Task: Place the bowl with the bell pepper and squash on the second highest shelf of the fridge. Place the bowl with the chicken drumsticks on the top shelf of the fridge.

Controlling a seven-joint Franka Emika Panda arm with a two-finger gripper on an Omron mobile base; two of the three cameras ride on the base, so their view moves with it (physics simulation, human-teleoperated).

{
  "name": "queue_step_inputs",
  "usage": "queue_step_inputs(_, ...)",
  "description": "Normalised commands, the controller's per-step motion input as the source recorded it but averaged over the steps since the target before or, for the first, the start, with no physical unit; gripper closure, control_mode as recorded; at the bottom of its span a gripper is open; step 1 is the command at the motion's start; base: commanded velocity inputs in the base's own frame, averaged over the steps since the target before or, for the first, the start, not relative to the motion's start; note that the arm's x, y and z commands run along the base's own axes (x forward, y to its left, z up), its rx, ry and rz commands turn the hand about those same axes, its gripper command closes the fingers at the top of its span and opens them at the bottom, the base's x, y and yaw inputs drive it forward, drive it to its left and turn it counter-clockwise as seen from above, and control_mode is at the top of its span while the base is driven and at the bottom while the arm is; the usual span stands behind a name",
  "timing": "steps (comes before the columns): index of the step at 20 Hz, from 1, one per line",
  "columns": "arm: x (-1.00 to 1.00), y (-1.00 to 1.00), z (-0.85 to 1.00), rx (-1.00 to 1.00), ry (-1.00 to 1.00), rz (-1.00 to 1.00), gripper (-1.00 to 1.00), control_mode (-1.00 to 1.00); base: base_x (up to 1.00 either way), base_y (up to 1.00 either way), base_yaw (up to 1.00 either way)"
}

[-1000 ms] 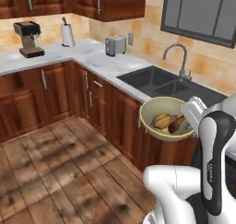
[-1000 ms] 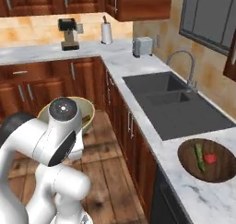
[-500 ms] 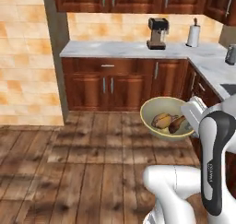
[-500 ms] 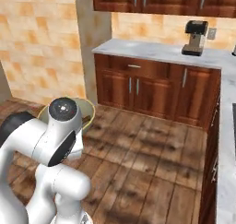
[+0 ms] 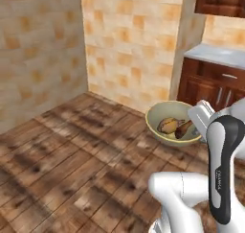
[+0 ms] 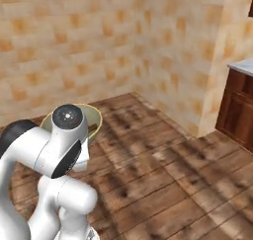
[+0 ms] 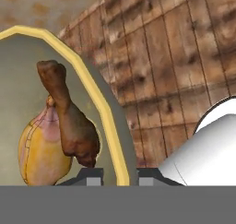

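Gripper [image 7: 115, 176] pinches the rim of the yellow-edged olive bowl [image 5: 160, 113] holding 2 golden-brown chicken drumsticks [image 5: 173, 126] above wooden floor (mid-carry), so next it likely needs the fridge's top shelf ahead.

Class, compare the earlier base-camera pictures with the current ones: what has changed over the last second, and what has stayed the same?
The whole picture has shifted: the base has turned, so sink and coffee maker have passed out of sight and more of the tiled walls and wooden floor have come into view. Nothing was picked up or let go. The pincer stays shut on the rim of the bowl, which still holds the chicken drumsticks in front of the arm.
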Motion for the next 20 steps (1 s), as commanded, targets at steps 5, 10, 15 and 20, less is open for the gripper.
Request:
queue_step_inputs(5,0.00,0.00,0.00,0.00,0.00,0.00,1.00,1.00,0.00,0.01,0.98)
queue_step_inputs(10,0.00,0.00,0.00,0.00,0.00,0.00,1.00,1.00,0.00,0.00,0.99)
queue_step_inputs(15,0.00,0.00,0.00,0.00,0.00,0.00,1.00,1.00,0.00,-0.01,0.95)
queue_step_inputs(20,0.00,0.00,0.00,0.00,0.00,0.00,1.00,1.00,0.00,-0.10,0.91)
